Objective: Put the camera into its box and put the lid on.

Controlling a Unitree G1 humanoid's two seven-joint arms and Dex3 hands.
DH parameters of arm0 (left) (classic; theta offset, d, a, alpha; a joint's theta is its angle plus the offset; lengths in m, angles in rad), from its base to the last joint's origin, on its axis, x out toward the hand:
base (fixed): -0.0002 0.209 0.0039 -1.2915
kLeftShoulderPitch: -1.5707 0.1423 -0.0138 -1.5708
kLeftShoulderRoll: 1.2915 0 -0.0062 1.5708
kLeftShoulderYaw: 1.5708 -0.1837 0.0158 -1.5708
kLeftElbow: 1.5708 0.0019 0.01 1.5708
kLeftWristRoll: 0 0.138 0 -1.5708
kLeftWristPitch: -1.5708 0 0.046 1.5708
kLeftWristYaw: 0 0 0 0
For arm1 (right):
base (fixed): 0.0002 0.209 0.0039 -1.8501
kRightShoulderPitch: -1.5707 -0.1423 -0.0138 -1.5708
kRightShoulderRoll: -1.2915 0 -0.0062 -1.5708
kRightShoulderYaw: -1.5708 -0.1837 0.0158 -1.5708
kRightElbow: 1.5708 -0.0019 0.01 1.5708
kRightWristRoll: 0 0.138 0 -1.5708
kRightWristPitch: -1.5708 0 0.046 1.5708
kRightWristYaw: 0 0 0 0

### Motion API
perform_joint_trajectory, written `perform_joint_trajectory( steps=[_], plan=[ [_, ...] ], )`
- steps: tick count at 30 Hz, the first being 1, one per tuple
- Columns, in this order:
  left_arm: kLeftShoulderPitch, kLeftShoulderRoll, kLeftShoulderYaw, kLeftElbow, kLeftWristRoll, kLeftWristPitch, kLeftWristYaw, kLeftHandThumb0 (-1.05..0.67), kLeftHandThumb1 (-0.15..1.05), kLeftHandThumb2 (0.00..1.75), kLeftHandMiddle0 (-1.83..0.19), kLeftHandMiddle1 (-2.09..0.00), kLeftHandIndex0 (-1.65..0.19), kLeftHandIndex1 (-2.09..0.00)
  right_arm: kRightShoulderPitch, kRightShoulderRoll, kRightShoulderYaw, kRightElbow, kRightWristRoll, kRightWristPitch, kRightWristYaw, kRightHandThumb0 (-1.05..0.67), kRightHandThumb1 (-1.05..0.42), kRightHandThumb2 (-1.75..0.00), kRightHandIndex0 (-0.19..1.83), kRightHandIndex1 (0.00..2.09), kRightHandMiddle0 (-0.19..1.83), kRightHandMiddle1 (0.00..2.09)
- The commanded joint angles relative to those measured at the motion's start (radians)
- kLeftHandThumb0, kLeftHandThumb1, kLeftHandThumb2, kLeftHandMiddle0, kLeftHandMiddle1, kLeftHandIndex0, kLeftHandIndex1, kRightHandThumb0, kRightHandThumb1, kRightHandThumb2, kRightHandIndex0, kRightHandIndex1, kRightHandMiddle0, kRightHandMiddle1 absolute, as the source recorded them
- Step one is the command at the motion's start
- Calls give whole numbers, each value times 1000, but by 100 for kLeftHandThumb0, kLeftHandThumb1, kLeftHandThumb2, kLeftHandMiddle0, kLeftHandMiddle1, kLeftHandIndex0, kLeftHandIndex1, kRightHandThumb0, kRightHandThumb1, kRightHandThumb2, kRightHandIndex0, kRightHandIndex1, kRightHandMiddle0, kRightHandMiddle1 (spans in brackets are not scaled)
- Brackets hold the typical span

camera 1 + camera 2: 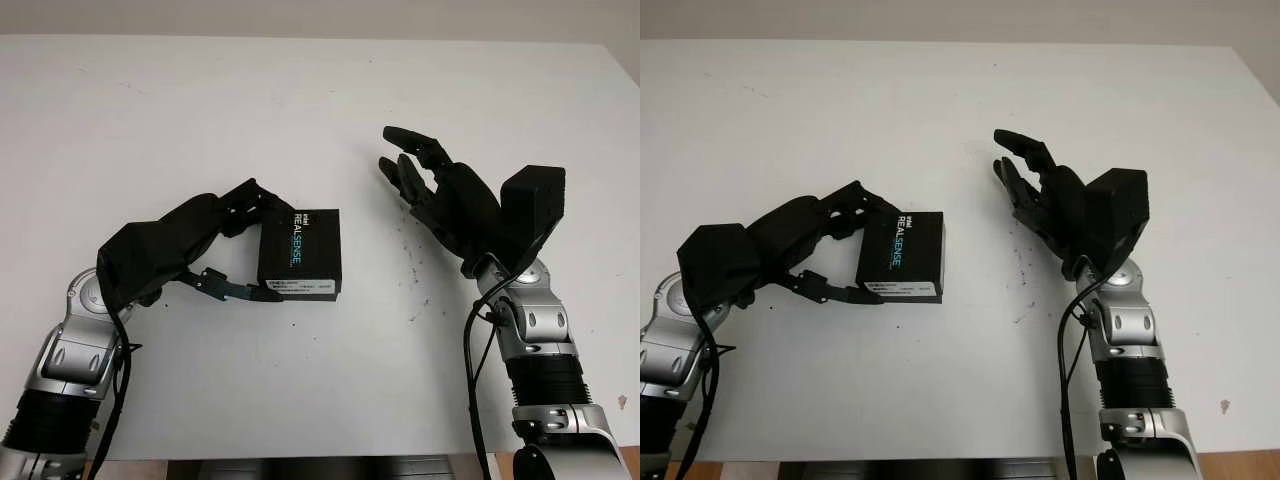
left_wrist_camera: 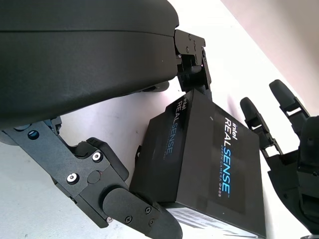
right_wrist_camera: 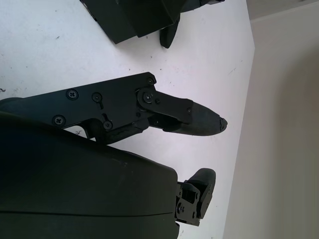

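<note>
Box (image 1: 299, 254) sits on table (image 1: 300, 100), lid apparently only partway on, so task looks abt done; left hand (image 1: 225, 250) grips box w/ fingers round its edges; right hand (image 1: 440, 195) open, held apart to the right.

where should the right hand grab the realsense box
Probably across its two short side walls, coming from its free right side. The box lies flat on the table with its lid only partway on, and the left hand already clasps its left end, fingers on the near and far edges. The right hand is open, raised to the right of the box, facing that end.
</note>
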Motion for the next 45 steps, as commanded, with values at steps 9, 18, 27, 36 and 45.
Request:
perform_joint_trajectory(
  steps=[9, 18, 27, 36, 45],
  plan=[
    [-13, -2, -18, 3, 11, -8, 5, -48, 105, 50, -25, -6, -66, -193, 7, -11, -2, -22, -1, 1, 2, -54, -105, -61, 17, 5, -18, 76],
    [5, 86, -82, -94, 194, 11, 7, -69, 105, 26, 19, 0, 17, -7, 6, -9, -2, -22, -5, 0, -3, -54, -105, -60, 18, 5, -16, 75],
    [12, 134, -131, -162, 343, 46, -2, -89, 105, 18, 19, 0, 19, 0, 7, -12, 0, -21, -5, -3, 3, -53, -105, -61, 17, 5, -17, 76],
    [18, 194, -91, -233, 289, 107, -130, -97, 99, 5, 19, 0, 19, 0, 15, -14, 0, -43, -3, 20, 3, -54, -105, -61, 16, 5, -17, 74],
    [-19, 339, 27, -255, 21, 167, -386, -69, 83, 2, 19, 0, 19, 0, 18, -14, 0, -43, -3, 15, 8, -52, -105, -62, 15, 4, -16, 70]
  ],
)
